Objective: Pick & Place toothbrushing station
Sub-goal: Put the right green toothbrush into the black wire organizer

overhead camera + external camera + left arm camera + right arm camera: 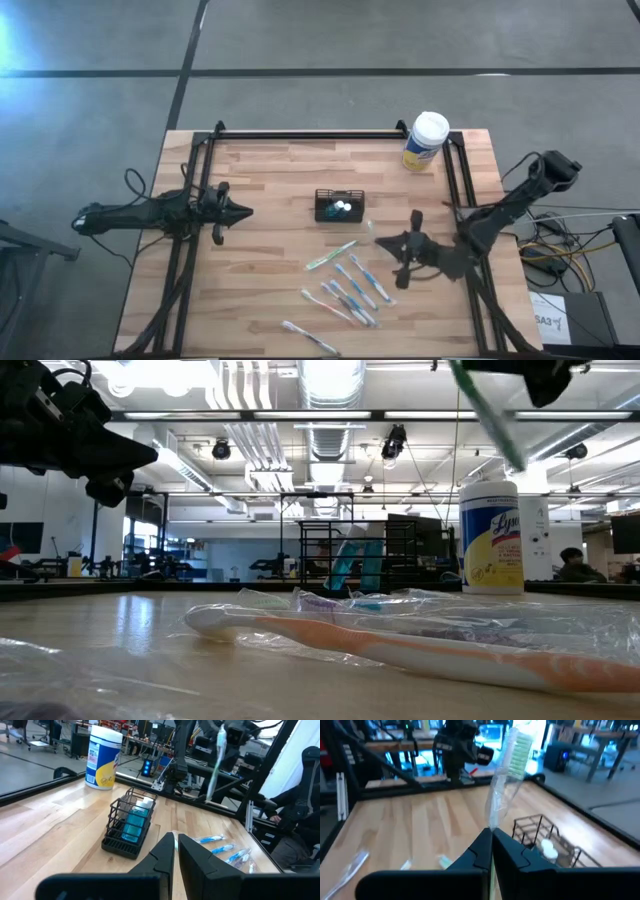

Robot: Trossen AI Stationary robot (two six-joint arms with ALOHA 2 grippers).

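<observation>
The left tool (243,211) hangs over the worktop's (270,290) left side, its fingers (162,852) nearly together with only a slit between them and nothing held. It points toward the caddy (340,205), which stands upright near the middle of the worktop, black wire sides, with blue and white items inside. Just beyond it toward the near edge, loose wrapped toothbrushes (350,290) lie scattered. A white-lidded canister (426,142) stands at the far edge, right of the caddy. The right tool (385,243) is just right of the caddy, above the worktop, clamped on a wrapped green-bristled brush (512,757) that stands up from its fingers (480,850).
</observation>
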